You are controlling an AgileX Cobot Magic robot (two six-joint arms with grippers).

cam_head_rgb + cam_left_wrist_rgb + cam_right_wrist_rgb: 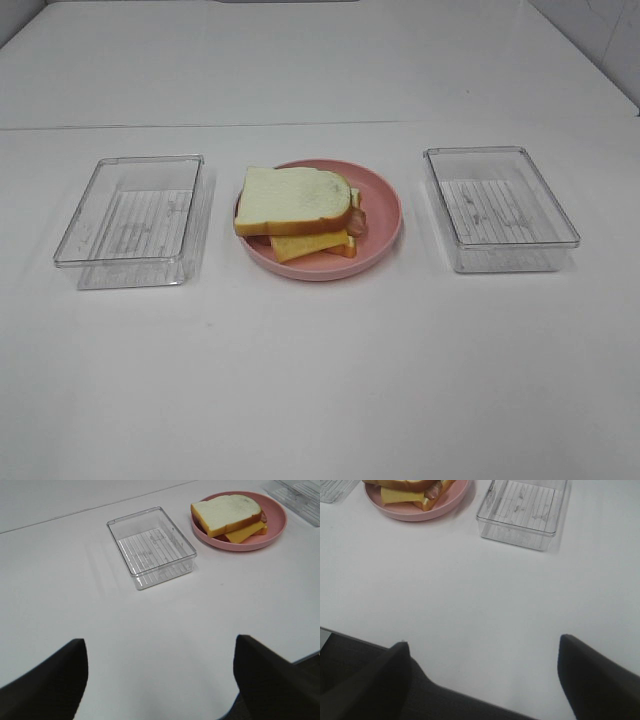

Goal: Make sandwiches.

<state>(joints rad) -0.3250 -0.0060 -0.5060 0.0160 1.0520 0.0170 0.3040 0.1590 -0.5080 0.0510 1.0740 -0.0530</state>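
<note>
The sandwich lies on the pink plate in the middle of the white table. It is already stacked: a white bread slice with brown crust is on top, a yellow cheese square sticks out under it at the near side, and a bit of reddish bacon shows at the right edge. The lower bread is mostly hidden, and I cannot see the lettuce clearly. One clear tray stands to the left of the plate and another clear tray to the right, both apart from the plate, with nothing inside. No arm is seen from the high camera. The left gripper hangs above the bare table near its front edge, well apart from the left tray, with its two dark fingers spread wide and holding nothing. The right gripper is also over the front edge, fingers spread wide and holding nothing.
</note>
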